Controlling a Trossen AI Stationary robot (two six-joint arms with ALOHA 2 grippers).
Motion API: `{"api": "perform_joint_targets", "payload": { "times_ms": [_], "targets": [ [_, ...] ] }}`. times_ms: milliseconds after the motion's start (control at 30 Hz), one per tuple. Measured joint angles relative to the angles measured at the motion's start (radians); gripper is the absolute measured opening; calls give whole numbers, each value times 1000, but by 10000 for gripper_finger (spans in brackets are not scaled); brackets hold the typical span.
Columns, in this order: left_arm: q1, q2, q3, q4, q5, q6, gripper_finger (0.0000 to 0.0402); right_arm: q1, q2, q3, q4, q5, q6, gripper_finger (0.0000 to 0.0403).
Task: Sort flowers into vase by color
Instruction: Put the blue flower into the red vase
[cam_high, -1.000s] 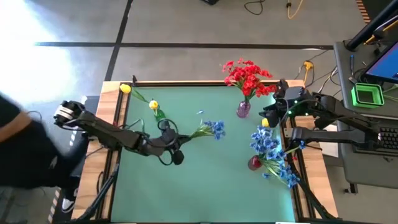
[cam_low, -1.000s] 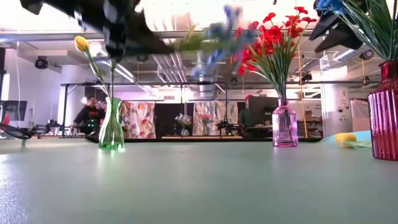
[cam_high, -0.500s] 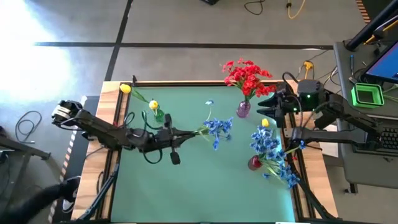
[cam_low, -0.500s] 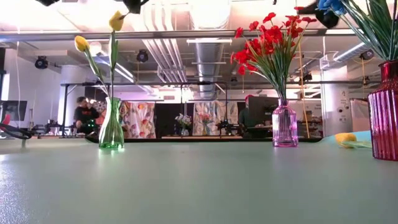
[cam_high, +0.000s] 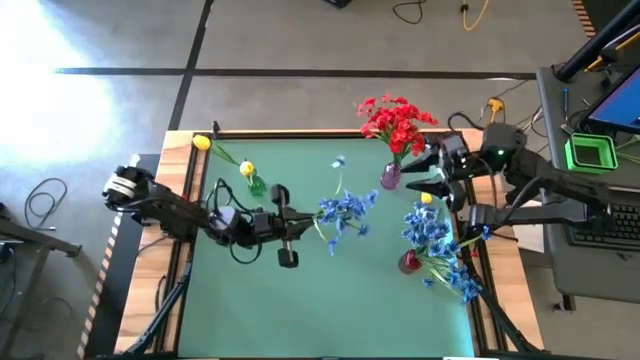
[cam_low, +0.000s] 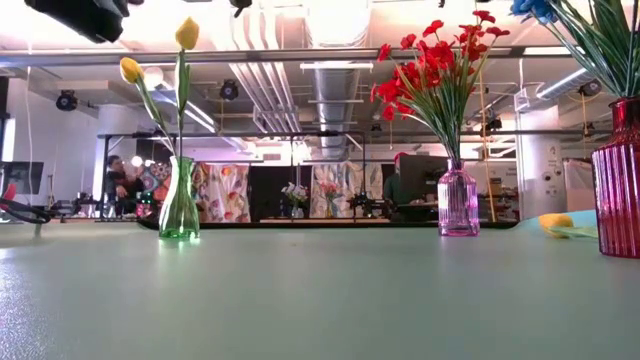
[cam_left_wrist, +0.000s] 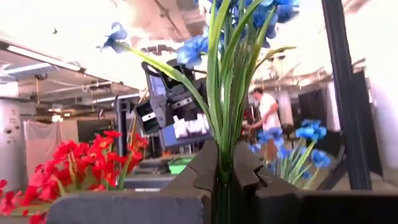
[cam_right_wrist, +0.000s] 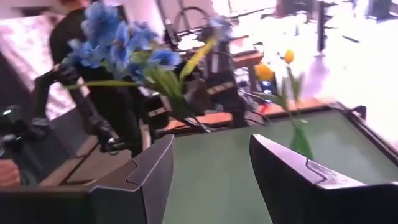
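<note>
Blue flowers (cam_high: 343, 212), a bunch on thin green stems, hang over the middle of the green table (cam_high: 300, 310), clamped at the stem base by my left gripper (cam_high: 297, 222); the left wrist view shows both fingers pinched tight on the stems, blooms fanning away from them. From above, the bunch's long axis runs across the table, stems at the gripper, heads pointing toward the right side, with 1 stray blossom reaching toward the far edge. My right gripper (cam_high: 432, 172) moves with its fingers apart and nothing between them, near the far right of the table, just beside the pink vase (cam_high: 391, 177) of red flowers (cam_high: 398, 122). In its wrist view the incoming bunch sits at the upper left, above the left finger. The dark red vase (cam_high: 409, 262) holding the other blue flowers (cam_high: 432, 236) stands near the right edge, closer to the right arm than to the left. The green vase (cam_high: 256, 185) with 2 yellow flowers (cam_high: 247, 169) sits just behind my left arm. I judge that the stems point away from the red vase, so a handover to the right gripper looks likelier than a direct drop.
</note>
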Motion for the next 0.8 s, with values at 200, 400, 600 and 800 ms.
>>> {"api": "perform_joint_targets", "payload": {
  "times_ms": [200, 400, 600, 800],
  "targets": [
    [0, 40, 0, 114, -1, 0, 0, 135, 74, 3, 69, 82, -74, 201],
    [0, 32, 0, 138, 0, -2, 0, 267, 129, 23, 75, 268, -174, 201],
    [0, 42, 0, 164, 0, -25, 0, 371, 223, 64, 112, 383, -253, 201],
    [0, 53, 0, 182, 42, -48, 0, 407, 356, 165, 132, 384, -285, 201]
  ]
}}
